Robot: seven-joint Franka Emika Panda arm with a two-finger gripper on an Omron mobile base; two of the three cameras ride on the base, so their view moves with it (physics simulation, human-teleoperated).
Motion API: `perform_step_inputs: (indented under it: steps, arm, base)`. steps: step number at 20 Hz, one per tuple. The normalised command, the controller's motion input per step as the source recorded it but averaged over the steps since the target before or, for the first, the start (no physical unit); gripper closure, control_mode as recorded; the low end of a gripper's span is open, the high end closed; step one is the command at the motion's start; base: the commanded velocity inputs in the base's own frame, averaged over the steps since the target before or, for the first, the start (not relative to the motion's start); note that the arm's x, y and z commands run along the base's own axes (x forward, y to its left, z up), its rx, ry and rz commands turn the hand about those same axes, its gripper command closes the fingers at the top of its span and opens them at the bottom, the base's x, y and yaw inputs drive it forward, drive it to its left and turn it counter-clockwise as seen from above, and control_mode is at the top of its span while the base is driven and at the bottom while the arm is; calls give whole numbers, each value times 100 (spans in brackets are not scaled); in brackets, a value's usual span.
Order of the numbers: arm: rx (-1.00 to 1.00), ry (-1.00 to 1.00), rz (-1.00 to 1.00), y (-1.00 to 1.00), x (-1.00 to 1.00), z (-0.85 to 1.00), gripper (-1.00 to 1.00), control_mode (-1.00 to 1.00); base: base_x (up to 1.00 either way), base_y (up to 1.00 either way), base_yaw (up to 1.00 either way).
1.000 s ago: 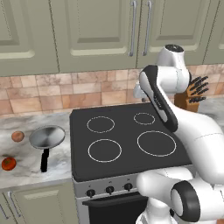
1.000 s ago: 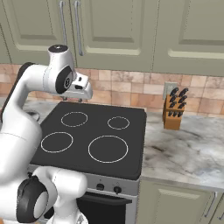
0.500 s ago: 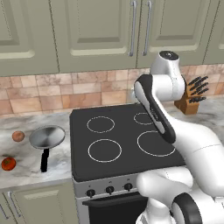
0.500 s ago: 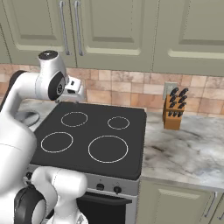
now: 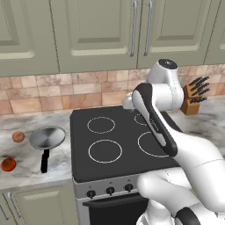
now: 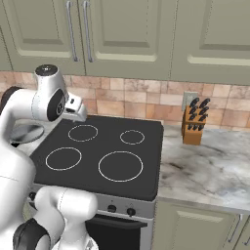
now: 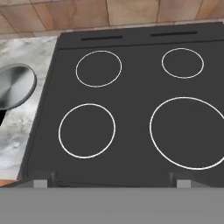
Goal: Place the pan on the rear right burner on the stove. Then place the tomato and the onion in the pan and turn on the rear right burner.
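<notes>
While pan sits empty, tomato alongside

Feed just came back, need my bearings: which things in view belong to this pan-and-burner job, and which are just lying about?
For the job: pan on the counter left of the stove; onion and tomato beside the pan; rear right burner, bare; hand, open, above the stove's rear left.

Lying about: knife block on the right counter; wall cabinets.

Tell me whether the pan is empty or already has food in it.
Empty. The pan sits on the counter left of the stove, its grey inside bare; the onion and tomato lie on the counter beside it.
</notes>
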Motion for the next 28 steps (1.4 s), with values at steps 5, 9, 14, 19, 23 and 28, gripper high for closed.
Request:
perform_step_inputs:
  steps: [5,9,14,19,23,28]
  arm:
    - [5,5,0,37,-18,-3,-100,-100]
    - [0,9,0,47,-19,-2,-100,-100]
    - [0,13,0,58,-9,-3,-100,-100]
    - [0,11,0,55,-2,-12,-100,-100]
    - [0,8,0,42,0,-17,-100,-100]
    - [0,8,1,37,0,-24,-100,-100]
  base:
    - [0,0,0]
    - [0,0,0]
    - [0,0,0]
    - [0,0,0]
    - [0,0,0]
    - [0,0,0]
